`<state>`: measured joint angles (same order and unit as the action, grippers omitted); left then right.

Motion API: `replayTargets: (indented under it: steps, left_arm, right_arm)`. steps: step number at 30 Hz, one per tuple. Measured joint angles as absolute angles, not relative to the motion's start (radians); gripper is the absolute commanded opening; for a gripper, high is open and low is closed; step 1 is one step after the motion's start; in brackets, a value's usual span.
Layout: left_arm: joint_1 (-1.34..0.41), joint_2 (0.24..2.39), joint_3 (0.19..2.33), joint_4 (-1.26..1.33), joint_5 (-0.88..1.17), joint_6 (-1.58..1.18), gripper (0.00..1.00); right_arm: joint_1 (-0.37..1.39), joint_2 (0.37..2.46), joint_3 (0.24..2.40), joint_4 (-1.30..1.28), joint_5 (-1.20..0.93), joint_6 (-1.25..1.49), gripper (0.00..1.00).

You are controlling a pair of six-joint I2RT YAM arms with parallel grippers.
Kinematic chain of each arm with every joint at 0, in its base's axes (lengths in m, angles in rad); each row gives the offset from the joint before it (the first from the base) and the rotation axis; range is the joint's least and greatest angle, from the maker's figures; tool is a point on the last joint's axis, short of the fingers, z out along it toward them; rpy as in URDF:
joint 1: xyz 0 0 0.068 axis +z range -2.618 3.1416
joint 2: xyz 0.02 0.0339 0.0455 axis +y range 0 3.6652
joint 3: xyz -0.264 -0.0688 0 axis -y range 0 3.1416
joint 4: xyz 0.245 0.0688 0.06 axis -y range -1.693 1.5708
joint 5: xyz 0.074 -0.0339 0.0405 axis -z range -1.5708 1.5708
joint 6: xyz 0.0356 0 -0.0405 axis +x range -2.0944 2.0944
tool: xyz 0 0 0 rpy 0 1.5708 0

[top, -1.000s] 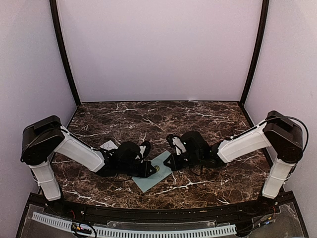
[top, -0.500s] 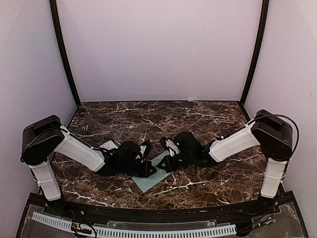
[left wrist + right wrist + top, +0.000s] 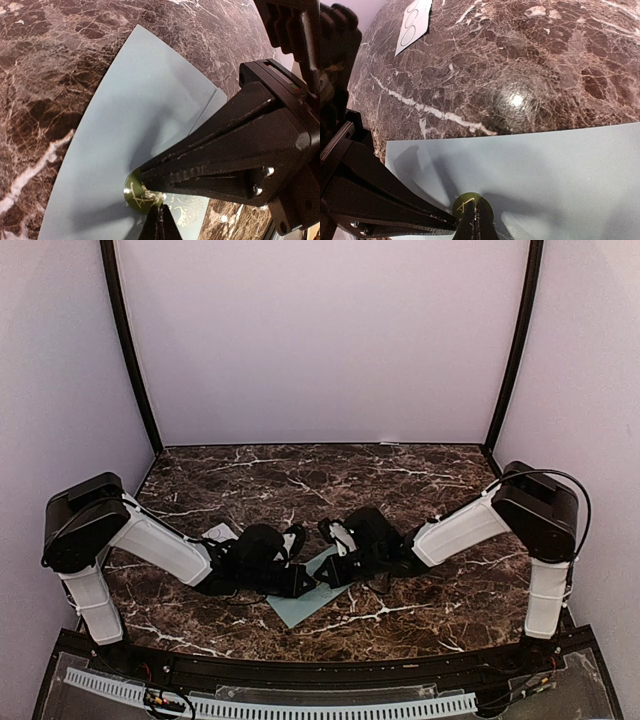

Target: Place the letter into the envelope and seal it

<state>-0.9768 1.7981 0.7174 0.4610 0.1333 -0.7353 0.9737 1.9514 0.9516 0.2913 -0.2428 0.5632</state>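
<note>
Well, nearest me the pale blue-green paper envelope [image 3: 300,605] lies flat on the dark, white-veined marble table [image 3: 430,490]. The left gripper [image 3: 312,584] and right gripper [image 3: 322,575] are both pinched closed, tips meeting on its round olive seal sticker [image 3: 472,207]. Farther left lies a small white paper strip [image 3: 220,533], and plain lilac walls [image 3: 320,340] stand behind.

Compared with one second earlier, the right arm [image 3: 455,528] reaches farther left, its elbow drawn inward. The right claw [image 3: 322,573], previously just to the right of the seal, now rests closed on the round green seal [image 3: 479,209], tip to tip with the left claw [image 3: 308,585].
</note>
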Motion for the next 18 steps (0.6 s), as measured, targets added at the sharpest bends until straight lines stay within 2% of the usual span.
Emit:
replayTargets:
  steps: [18]
  left_arm:
    - [-0.949,1.724,0.811,0.394,0.044,-0.687,0.00]
  right_arm:
    - [0.974,1.954,0.949,0.302,-0.239,0.585,0.00]
